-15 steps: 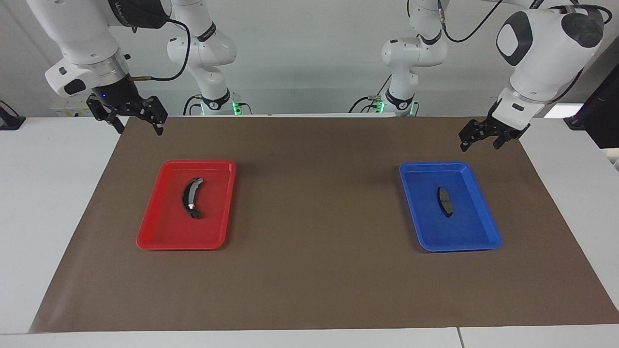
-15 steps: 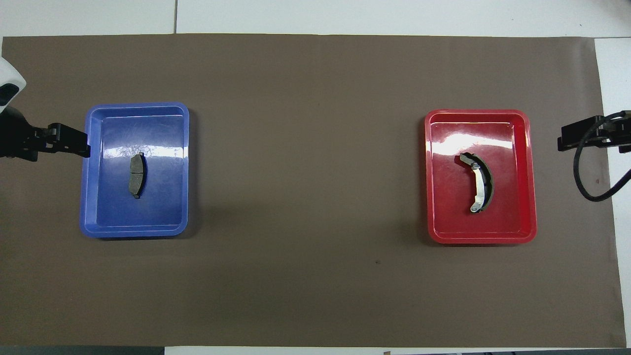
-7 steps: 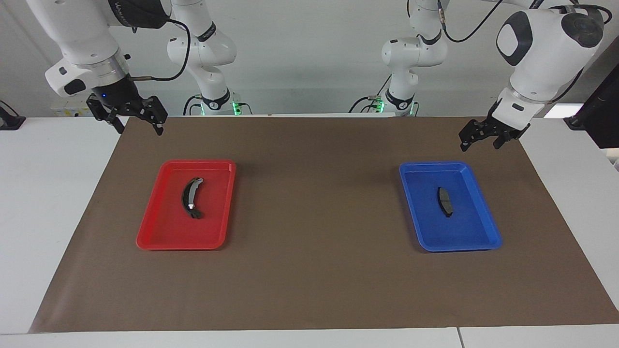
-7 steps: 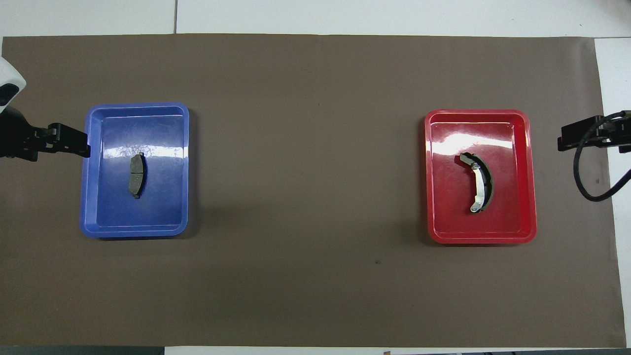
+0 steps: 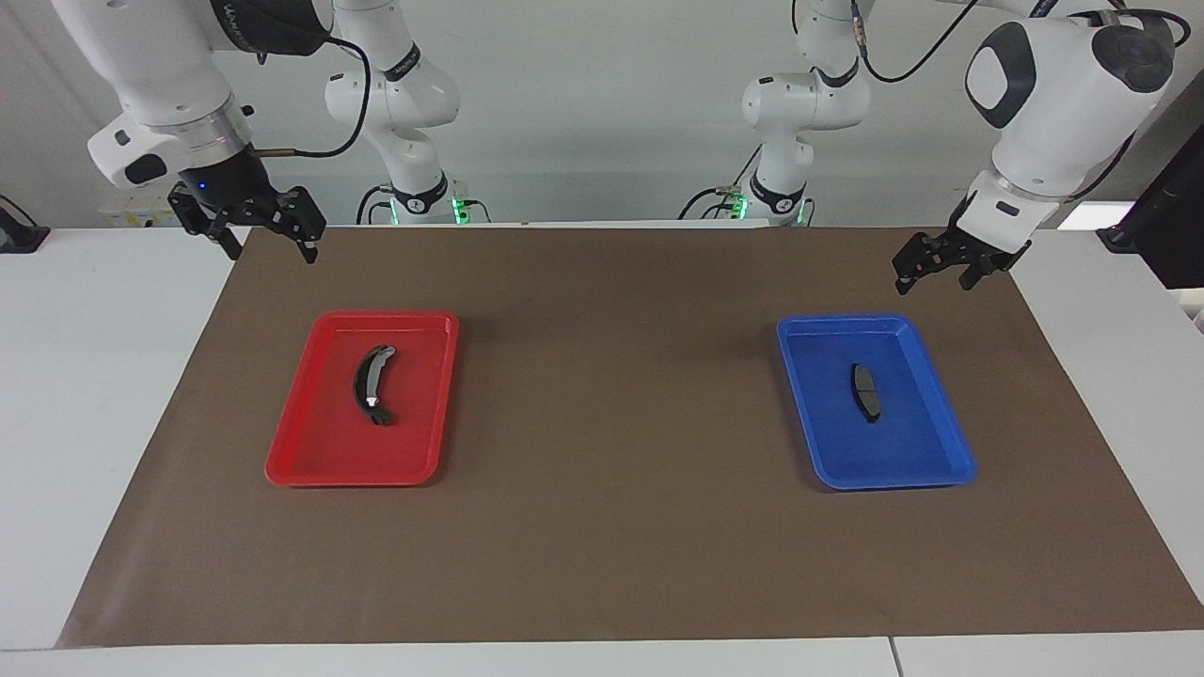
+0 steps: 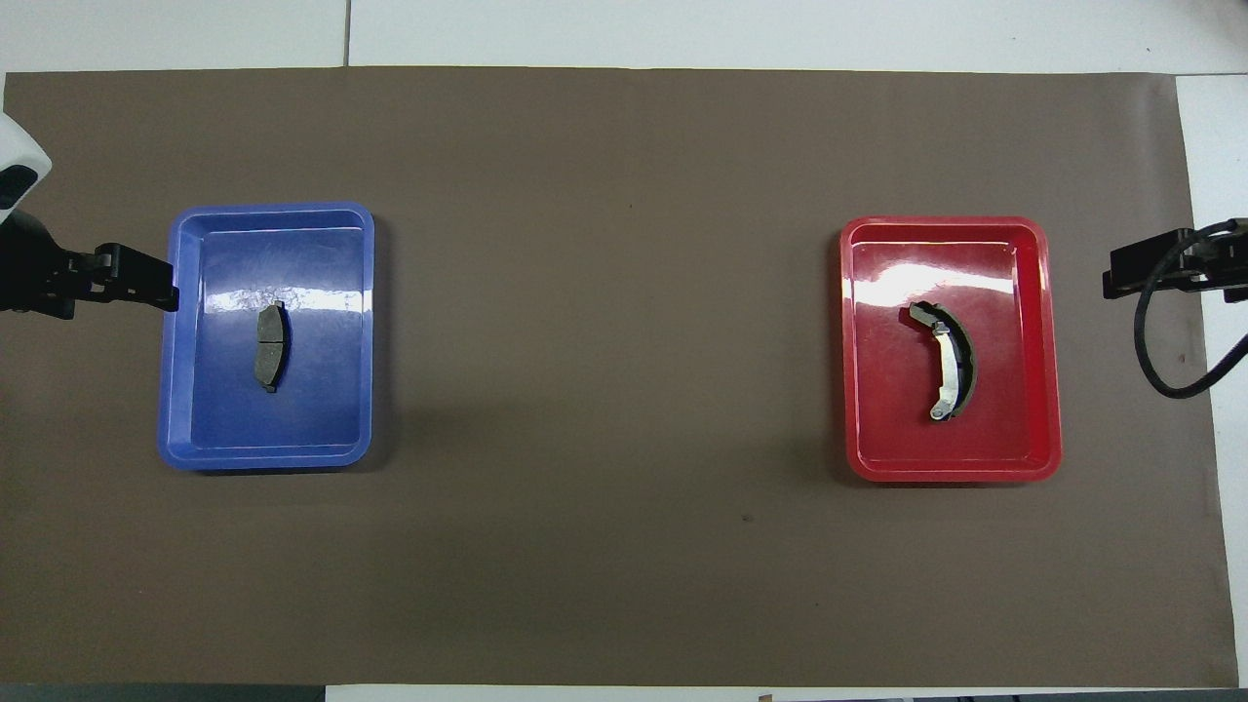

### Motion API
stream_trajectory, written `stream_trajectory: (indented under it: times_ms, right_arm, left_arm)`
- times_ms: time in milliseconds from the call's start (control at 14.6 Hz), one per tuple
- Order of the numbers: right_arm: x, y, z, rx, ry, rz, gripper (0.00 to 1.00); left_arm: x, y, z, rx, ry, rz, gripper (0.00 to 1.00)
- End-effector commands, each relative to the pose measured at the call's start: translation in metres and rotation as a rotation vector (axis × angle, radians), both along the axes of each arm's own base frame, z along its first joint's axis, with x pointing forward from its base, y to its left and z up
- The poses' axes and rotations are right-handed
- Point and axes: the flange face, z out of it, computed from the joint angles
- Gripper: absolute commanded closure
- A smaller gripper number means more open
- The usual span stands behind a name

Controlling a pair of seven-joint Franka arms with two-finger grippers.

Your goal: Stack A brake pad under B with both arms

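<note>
A wide surface [image 5: 141,395] is covered by a brown mat [image 5: 611,527], seen from across the table with two white robot arms standing at the robots' end.

Toward the right arm's end of the mat sits a red tray [image 5: 310,451]. The long crescent brake pad [image 5: 371,385], black with a light grey strip along its face and a shiny spot, lies flat inside this tray, a little nearer to the robots than the tray's middle. It touches nothing but the tray floor.

The right arm's tool [image 5: 270,240] hangs in the air over the mat's edge at that end, well apart from the red tray. Its two black fingers are spread apart and grip nothing.

The middle of the mat is bare brown between the two trays, which stand well apart from each other.

Toward the left arm's end sits a blue tray [image 5: 828,461]. The short dark grey brake pad [image 5: 865,392] lies flat near its middle, its length running toward and away from the robots.

The left arm's tool [image 5: 934,273] hangs over the mat near the blue tray's outer side. Its fingers are parted and grip nothing.

In the overhead view, this tool [image 6: 146,288] appears just beside the blue tray's rim [image 6: 168,390], and the right arm's tool [image 6: 1121,278] shows at the mat's edge beside the red tray [image 6: 1048,390].
</note>
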Motion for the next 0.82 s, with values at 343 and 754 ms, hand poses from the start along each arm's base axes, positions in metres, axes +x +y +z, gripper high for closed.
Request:
stream_trajectory:
  times_ms: [343, 754]
  right_arm:
    - [-0.005, -0.002, 0.002, 0.006, -0.001, 0.019, 0.0]
    - [-0.005, -0.002, 0.002, 0.005, -0.001, 0.019, 0.0]
  left_arm:
    - [0.007, -0.005, -0.013, -0.017, -0.079, -0.011, 0.02]
    - [0.023, -0.006, -0.092, -0.016, -0.1, -0.04, 0.02]
